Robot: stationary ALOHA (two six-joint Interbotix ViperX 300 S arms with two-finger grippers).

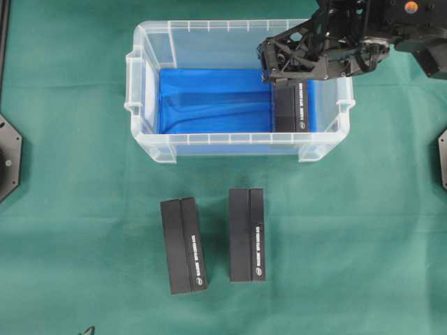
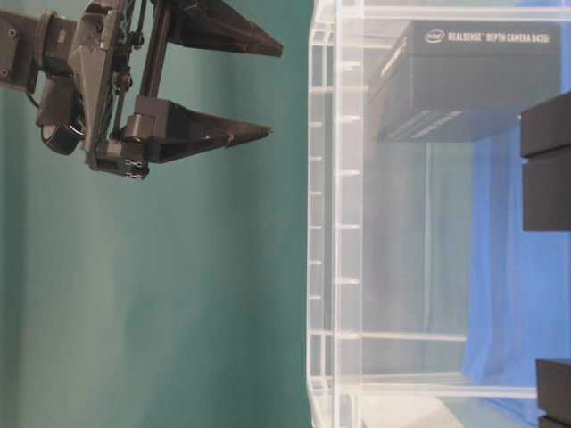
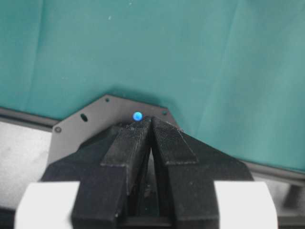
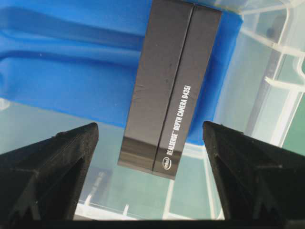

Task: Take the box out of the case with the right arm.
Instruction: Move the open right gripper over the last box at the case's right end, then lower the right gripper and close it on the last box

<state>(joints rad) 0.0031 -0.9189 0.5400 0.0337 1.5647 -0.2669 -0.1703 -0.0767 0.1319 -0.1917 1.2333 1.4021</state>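
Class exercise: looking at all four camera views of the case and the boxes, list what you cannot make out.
- Overhead: the right gripper hides the far end of the box in the case.
- Table-level: two dark boxes are cut off by the right edge.
- Left wrist: the shut left gripper and cloth show, but not the case or boxes.

You have a green cloth-covered table [image 1: 77,230] bearing a clear rectangular plastic bin [image 1: 237,148] and two black rectangular cardboard boxes [image 1: 184,245] [image 1: 247,234] side by side.

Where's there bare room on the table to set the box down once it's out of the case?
Green cloth lies bare left of the two boxes and right of them, below the case. Crowded: the case's right end, where the right gripper hovers over the box.
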